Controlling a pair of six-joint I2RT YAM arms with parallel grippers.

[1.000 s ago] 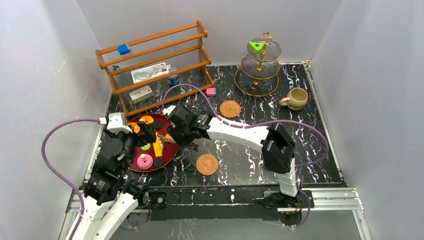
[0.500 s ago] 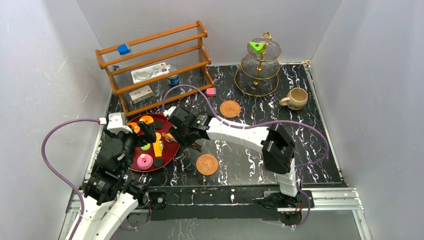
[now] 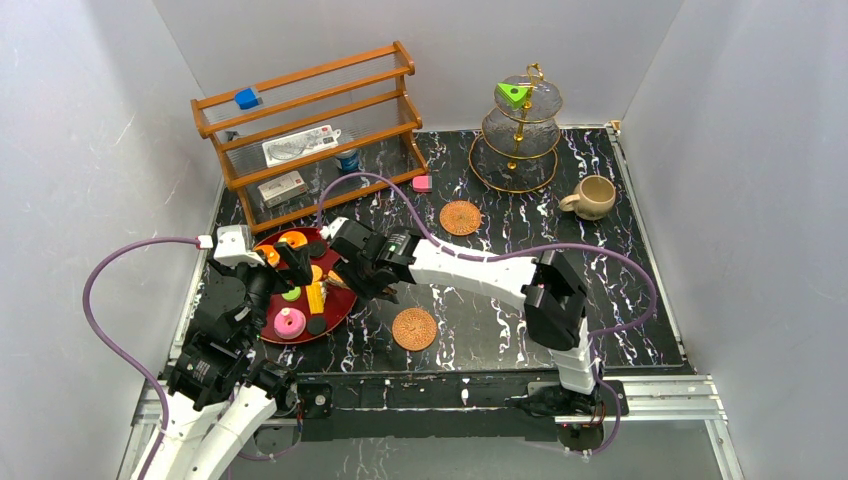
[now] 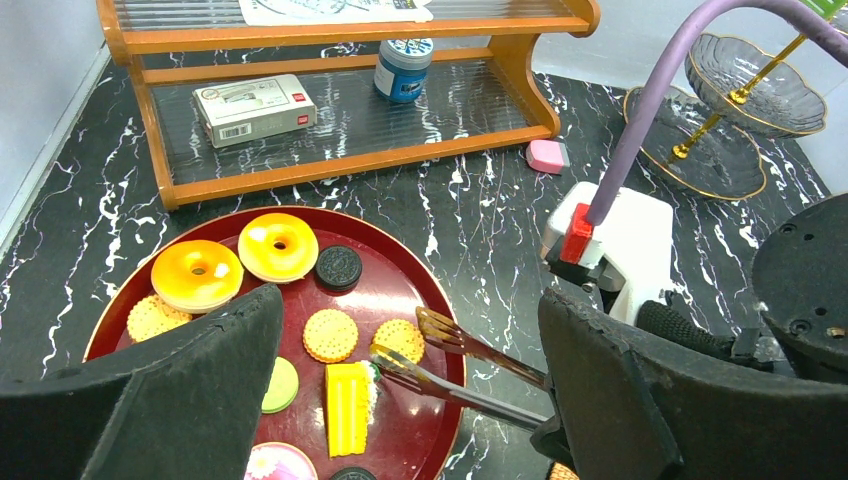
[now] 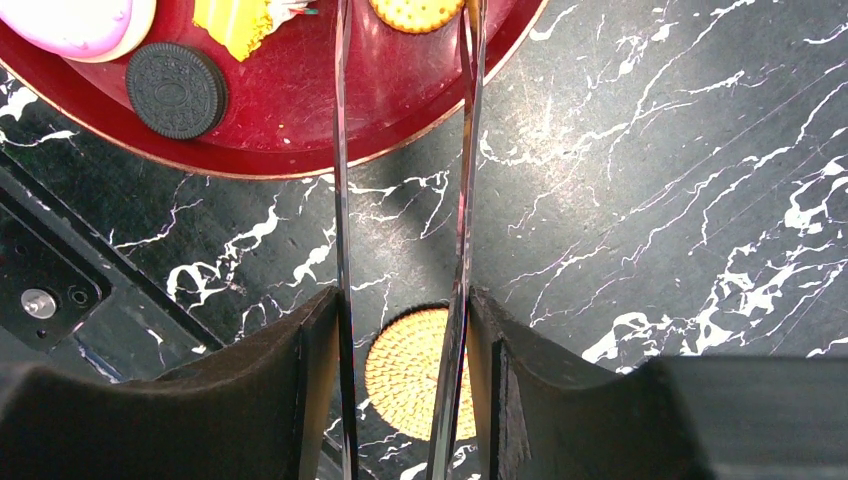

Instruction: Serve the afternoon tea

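A dark red tray [image 4: 400, 285] at the front left holds toy pastries: orange donuts [image 4: 278, 245], cookies [image 4: 330, 334], a yellow piece [image 4: 346, 405], black discs [image 4: 338, 266] and a pink donut [image 3: 290, 322]. My right gripper [image 5: 400, 310] is shut on metal tongs [image 4: 480, 375]. The tongs' tips spread over the tray's right side, on either side of a cookie [image 4: 398, 340]. My left gripper [image 4: 408, 300] hangs open above the tray with nothing in it. A green wedge [image 3: 514, 94] lies on the tiered stand's top plate. A beige mug [image 3: 592, 197] stands at the right.
A wooden rack [image 3: 310, 130] at the back left carries white boxes, a blue can and a blue cube. A small pink block [image 3: 422, 183] lies near it. One woven coaster [image 3: 460, 217] lies mid-table, another [image 3: 414, 328] by the front edge, under my right wrist.
My right arm has shifted slightly left, carrying the tongs' tips further over the tray. The left arm has stayed still.
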